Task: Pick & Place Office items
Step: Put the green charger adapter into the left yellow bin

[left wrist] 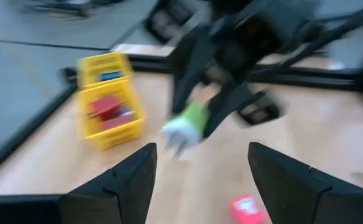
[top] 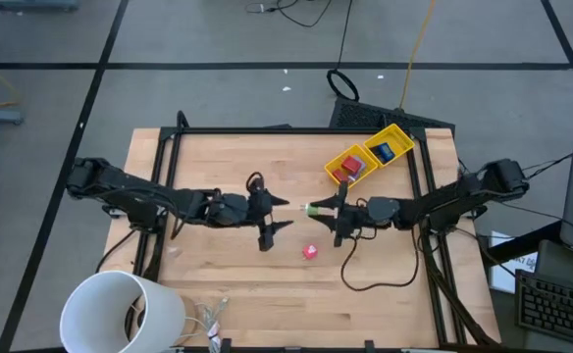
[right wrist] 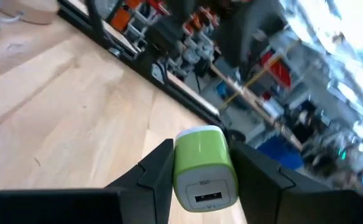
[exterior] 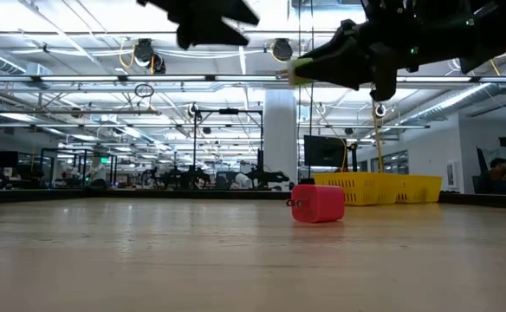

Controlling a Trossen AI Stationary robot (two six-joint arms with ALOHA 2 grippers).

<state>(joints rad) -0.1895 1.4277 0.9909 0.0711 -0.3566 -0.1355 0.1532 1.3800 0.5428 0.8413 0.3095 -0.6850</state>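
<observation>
My right gripper (top: 318, 209) is shut on a small green and white plug-like item (right wrist: 204, 167), held above the table's middle; the same green item (left wrist: 186, 124) shows in the left wrist view. My left gripper (top: 279, 214) is open and faces it, a short way to its left, holding nothing. A bright pink-red block (top: 311, 252) rests flat on the wood nearer the table's near edge, also pink-red block (exterior: 318, 204). Red and blue items lie inside the yellow bin (top: 370, 157). My right gripper pinches the green item's green body (right wrist: 197, 152) between its two fingers, one on each side. The fingers run roughly level, coming from the table's right. The item is lifted clear of the table, its white end (left wrist: 176, 134) sticking out past the fingertips toward the left gripper.
The long yellow bin (left wrist: 110, 102) sits at the table's far right. A big white cylinder (top: 120, 312) stands at the near left corner, with cables beside it. A black cable loops across the wood below the right arm (top: 365, 279). Bare wood lies around the pink-red block.
</observation>
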